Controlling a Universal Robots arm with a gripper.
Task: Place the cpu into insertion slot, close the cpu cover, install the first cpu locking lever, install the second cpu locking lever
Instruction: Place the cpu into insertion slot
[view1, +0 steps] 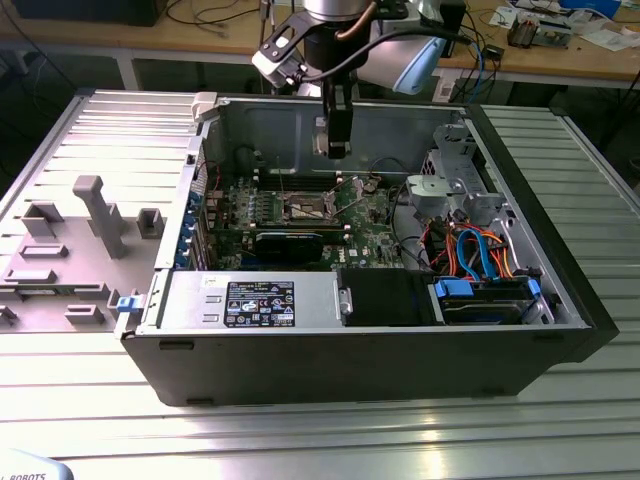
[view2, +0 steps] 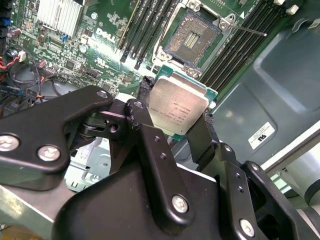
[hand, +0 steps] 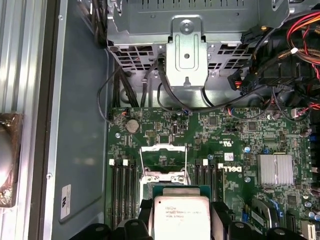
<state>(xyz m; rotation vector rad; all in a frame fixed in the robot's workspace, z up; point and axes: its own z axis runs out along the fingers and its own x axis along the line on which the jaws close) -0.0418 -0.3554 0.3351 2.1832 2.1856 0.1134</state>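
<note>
The gripper (view2: 175, 114) is clamped on opposite edges of the cpu (view2: 179, 102), held in the air apart from the open insertion slot (view2: 192, 42); it looks light, stiff, slick and delicate underneath, so an edge grip suits it

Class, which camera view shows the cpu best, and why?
The second wrist view: the cpu shows most of its silver top, clamped between the fingers. The first wrist view cuts part of it off. In the exterior view it is too small to make out.
</note>
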